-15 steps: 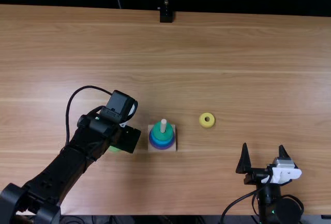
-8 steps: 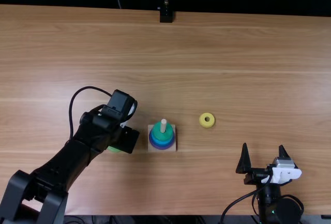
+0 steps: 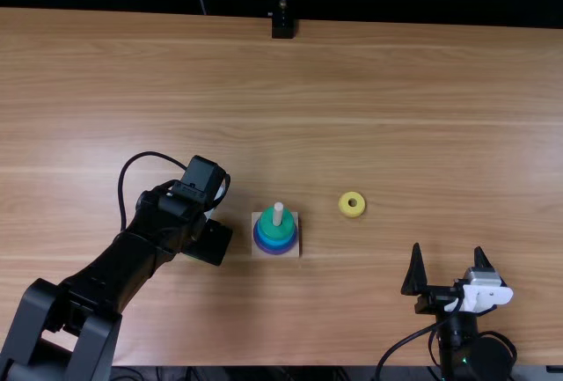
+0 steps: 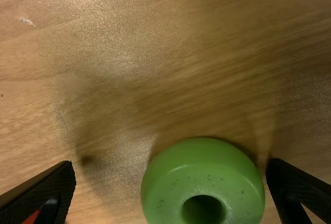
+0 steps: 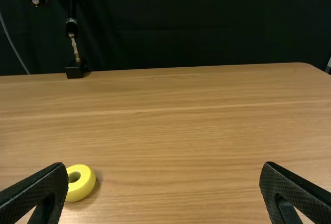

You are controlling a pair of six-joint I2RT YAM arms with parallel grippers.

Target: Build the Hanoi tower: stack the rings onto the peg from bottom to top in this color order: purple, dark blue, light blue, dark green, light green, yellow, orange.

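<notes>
- The left gripper (image 4: 170,166) is down at the table in the left half of the top view, its fingers parted and holding nothing; the small light green plastic ring (image 4: 165,198) is lying between them, seemingly nearer one finger.
- For a good pick, the arm should be centring on that ring before closing evenly and lifting level.
- An orange-red patch (image 4: 31,217) is showing by one finger, possibly the orange ring.
- Below centre in the top view, the pale peg (image 3: 278,214) is standing through purple, dark blue, light blue and dark green rings, awaiting light green.
- The yellow ring (image 3: 352,212) is lying right of centre.
- The right gripper (image 3: 448,248) is waiting lower right, spread and empty.
- The rings are bearing no legible lettering.
</notes>
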